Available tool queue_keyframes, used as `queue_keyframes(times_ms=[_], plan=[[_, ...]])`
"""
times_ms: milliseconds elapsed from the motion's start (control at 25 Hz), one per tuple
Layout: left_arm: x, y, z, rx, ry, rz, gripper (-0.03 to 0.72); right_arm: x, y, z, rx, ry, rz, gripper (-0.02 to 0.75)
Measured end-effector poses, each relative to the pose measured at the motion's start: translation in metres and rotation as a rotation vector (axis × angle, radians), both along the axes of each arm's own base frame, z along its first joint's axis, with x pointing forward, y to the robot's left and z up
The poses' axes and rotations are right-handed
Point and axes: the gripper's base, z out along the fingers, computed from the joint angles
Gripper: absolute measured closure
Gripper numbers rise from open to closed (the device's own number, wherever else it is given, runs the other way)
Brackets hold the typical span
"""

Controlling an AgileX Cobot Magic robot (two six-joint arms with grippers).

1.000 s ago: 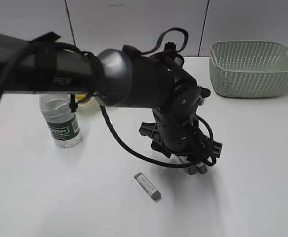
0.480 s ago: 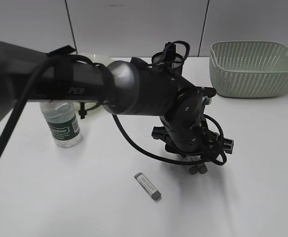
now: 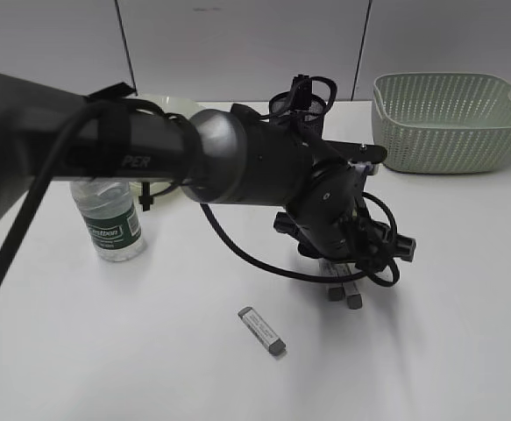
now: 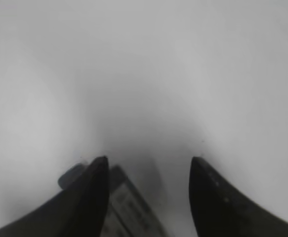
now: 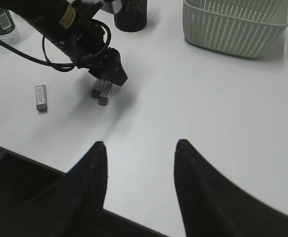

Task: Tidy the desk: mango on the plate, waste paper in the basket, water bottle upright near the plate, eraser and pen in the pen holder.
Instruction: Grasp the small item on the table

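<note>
My left gripper [image 3: 344, 295] hangs low over the white counter [image 3: 448, 307], its fingers [image 4: 92, 197] spread apart with nothing held between them. In the left wrist view the eraser [image 3: 262, 331], a small grey-and-white bar, lies flat on the counter just beside the left finger and partly under it, partly inside the gap. My right gripper [image 5: 136, 182] is held back near the counter's front edge, fingers parted and empty.

The main risk, as I judge it, is alignment. If I close from this position, the finger may clip the end of the eraser and skid it across the smooth counter, or pinch only a corner so it twists out on the lift. Coming down too hard could also jam the fingertips into the counter.

The pen holder [image 5: 130, 14] stands behind my left arm, which hides most of it from the exterior camera, so carrying the eraser there means swinging past it without knocking it. The water bottle [image 3: 108, 219] stands upright at the left, near the plate [image 3: 169, 103], whose rim just shows above my arm. The basket [image 3: 448, 123] sits at the far right.

The bottle's green label carries white lettering too small to read with certainty. My forearm shows the letters "PER". The eraser's print is illegible.
</note>
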Motion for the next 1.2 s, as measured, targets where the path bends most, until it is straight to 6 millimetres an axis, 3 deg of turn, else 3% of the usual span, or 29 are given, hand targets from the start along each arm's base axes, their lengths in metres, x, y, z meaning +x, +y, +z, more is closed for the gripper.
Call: queue_keyframes(times_ms=[240, 880, 1200], plan=[[0.011, 0.004, -0.006, -0.043, 0.008, 0.042, 0.305, 0.000, 0.000, 0.000, 0.000, -0.001, 0.000, 0.376], [-0.002, 0.002, -0.011, 0.024, 0.061, 0.028, 0.306, 0.000, 0.000, 0.000, -0.005, -0.003, -0.004, 0.377], [0.000, -0.001, -0.017, 0.003, 0.043, 0.023, 0.385, 0.000, -0.001, 0.000, -0.006, -0.004, -0.005, 0.377]])
